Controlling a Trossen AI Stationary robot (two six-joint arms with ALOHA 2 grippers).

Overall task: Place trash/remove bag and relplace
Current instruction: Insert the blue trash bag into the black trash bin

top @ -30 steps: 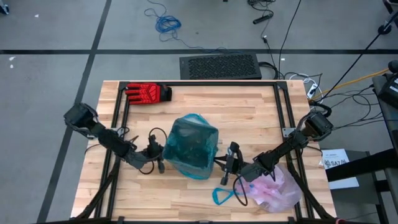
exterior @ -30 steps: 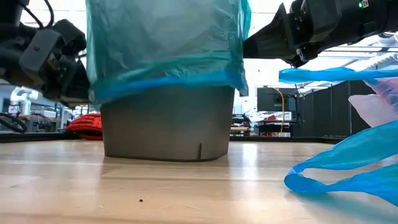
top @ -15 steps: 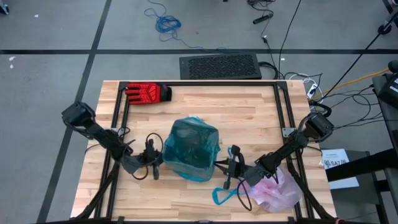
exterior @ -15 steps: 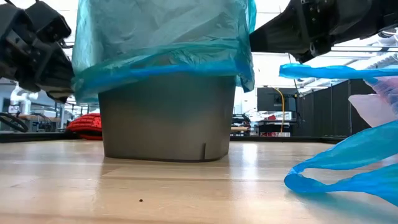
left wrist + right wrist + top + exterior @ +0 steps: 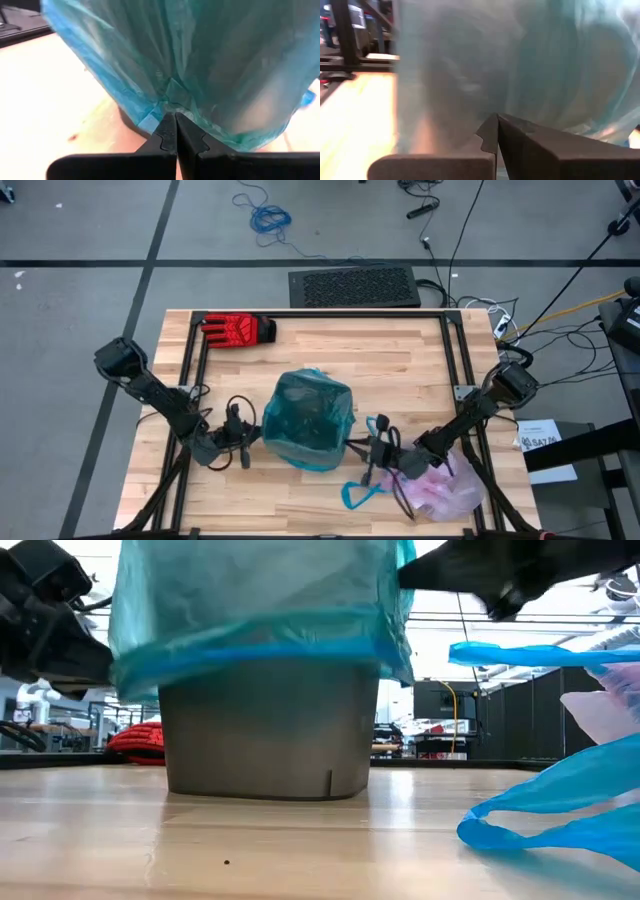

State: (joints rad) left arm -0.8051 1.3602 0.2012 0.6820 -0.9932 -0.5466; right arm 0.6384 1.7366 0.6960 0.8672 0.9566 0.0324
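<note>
We are seeing both tools pressed together: left tool (image 5: 247, 442) at the teal bag's (image 5: 310, 412) 9 o'clock, right tool (image 5: 372, 454) at 4 o'clock. The pink-white bag (image 5: 440, 485) is lying at the tabletop's (image 5: 400, 360) 4 o'clock.

Left arm reached in from the table's left edge, elbow bent, with the left claw (image 5: 246, 442) pointed toward the table's middle and its fingers (image 5: 167, 131) pressed flat together. Right arm stretched in from the right edge at a slant, its right claw (image 5: 372, 452) likewise facing the middle, fingers (image 5: 492, 132) closed tight. Both wrists held raised, clear of the table surface.
</note>
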